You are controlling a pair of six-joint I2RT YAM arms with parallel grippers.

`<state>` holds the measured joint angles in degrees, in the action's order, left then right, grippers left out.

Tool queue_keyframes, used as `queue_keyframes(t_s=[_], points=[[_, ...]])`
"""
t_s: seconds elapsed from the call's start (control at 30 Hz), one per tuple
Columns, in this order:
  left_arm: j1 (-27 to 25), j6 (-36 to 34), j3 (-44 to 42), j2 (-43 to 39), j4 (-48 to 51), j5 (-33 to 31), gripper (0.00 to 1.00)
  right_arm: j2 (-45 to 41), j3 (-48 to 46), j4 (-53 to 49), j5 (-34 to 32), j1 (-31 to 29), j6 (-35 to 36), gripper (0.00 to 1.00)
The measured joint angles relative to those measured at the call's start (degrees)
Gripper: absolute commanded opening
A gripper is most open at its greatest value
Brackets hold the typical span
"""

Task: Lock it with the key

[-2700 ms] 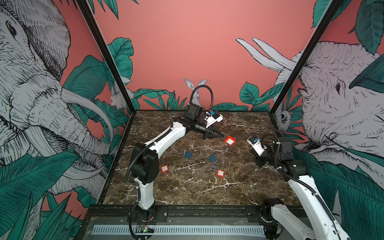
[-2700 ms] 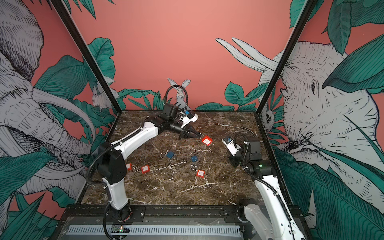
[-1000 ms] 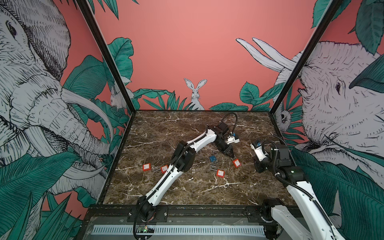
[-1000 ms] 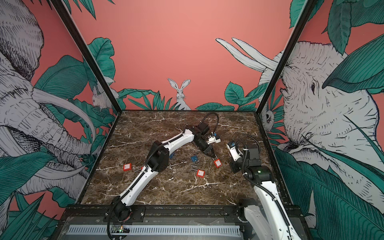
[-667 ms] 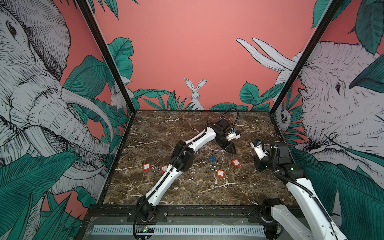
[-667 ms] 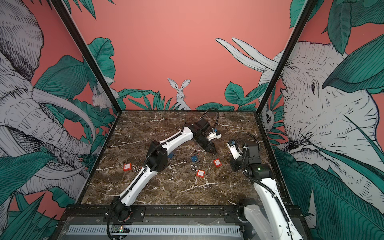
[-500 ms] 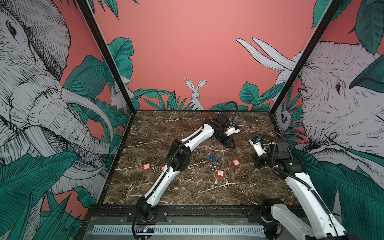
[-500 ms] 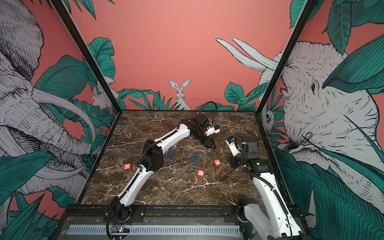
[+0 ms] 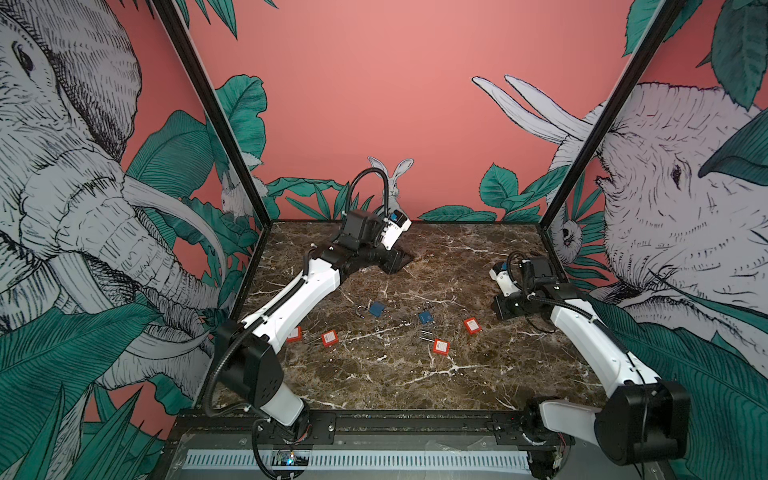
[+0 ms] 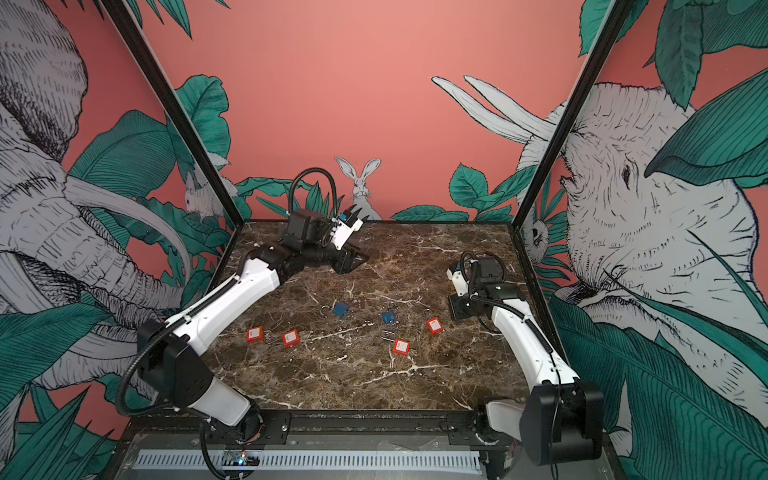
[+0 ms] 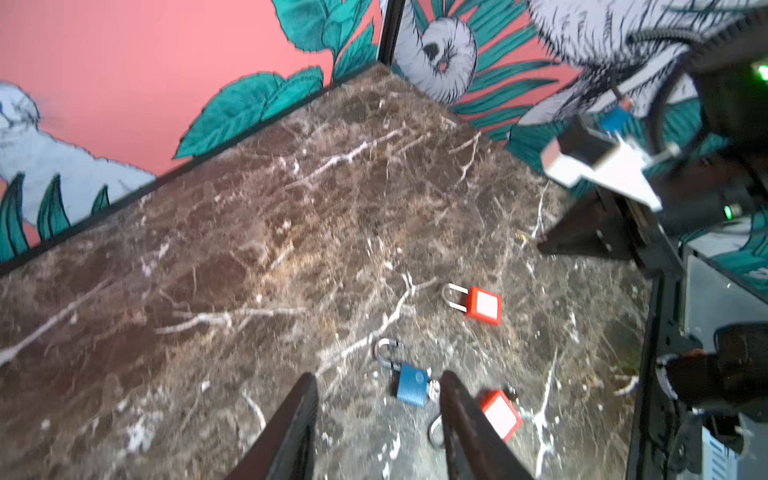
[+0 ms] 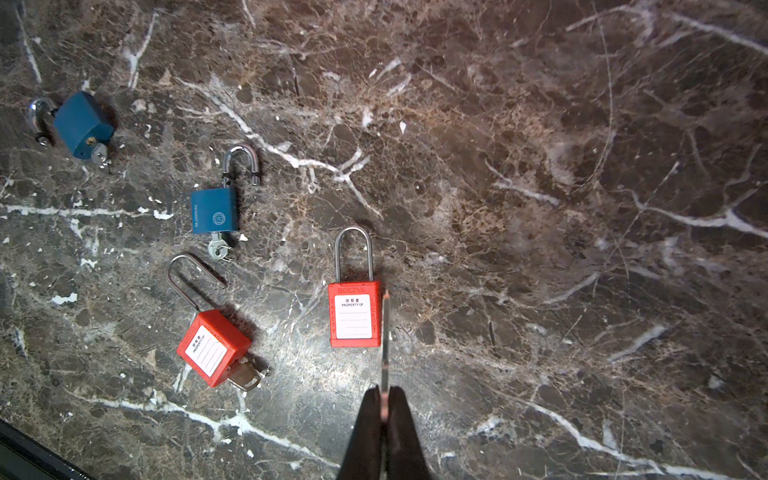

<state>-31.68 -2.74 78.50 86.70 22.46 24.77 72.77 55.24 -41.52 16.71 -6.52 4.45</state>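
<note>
The right jaws are pressing together on a thin metal key (image 12: 385, 332), seen edge-on, its blade pointing along the side of a red plastic padlock with a white label (image 12: 354, 316). That padlock is lying flat on the brown marbled bench (image 12: 540, 166), shackle closed. The left jaws are standing apart, holding nothing, above the bench's far side.

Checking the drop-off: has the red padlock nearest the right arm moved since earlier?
Yes. The red padlock came toward the camera, now beside the blue padlock.
</note>
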Motion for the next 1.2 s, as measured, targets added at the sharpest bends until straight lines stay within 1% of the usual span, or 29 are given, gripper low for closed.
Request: queue_keyframes(t_s=[0.13, 0.3, 0.43, 0.63, 0.8, 0.9, 1.03, 1.2], points=[[1.01, 0.00, -9.27, -5.55, -1.22, -1.77, 0.50, 5.38, 1.25, -0.55, -0.74, -0.09, -1.53, 0.00], [2.36, -0.28, -13.60, -11.04, -2.12, -3.72, 0.50, 11.34, 2.08, -1.27, -2.62, -0.52, -2.62, 0.01], [2.40, -0.55, -14.84, -14.32, -3.93, -4.96, 0.50, 14.71, 2.71, -1.16, -3.76, -1.07, -3.04, 0.03], [2.54, -0.81, -15.30, -14.49, -6.12, -6.23, 0.50, 21.46, 6.29, -0.59, -5.49, -2.14, -3.58, 0.05], [2.58, -0.90, -15.65, -14.34, -6.95, -6.88, 0.50, 25.31, 7.43, 0.00, -6.67, -2.99, -3.89, 0.07], [2.58, -0.90, -15.65, -13.94, -7.19, -6.97, 0.50, 26.45, 7.78, 0.15, -7.54, -3.65, -4.00, 0.14], [2.58, -0.90, -15.65, -13.60, -7.34, -7.10, 0.50, 26.60, 7.87, 0.28, -8.92, -4.31, -3.89, 0.31], [2.58, -0.90, -15.65, -13.09, -7.10, -7.08, 0.50, 25.35, 7.87, 0.61, -12.00, -4.63, -2.45, 0.35]])
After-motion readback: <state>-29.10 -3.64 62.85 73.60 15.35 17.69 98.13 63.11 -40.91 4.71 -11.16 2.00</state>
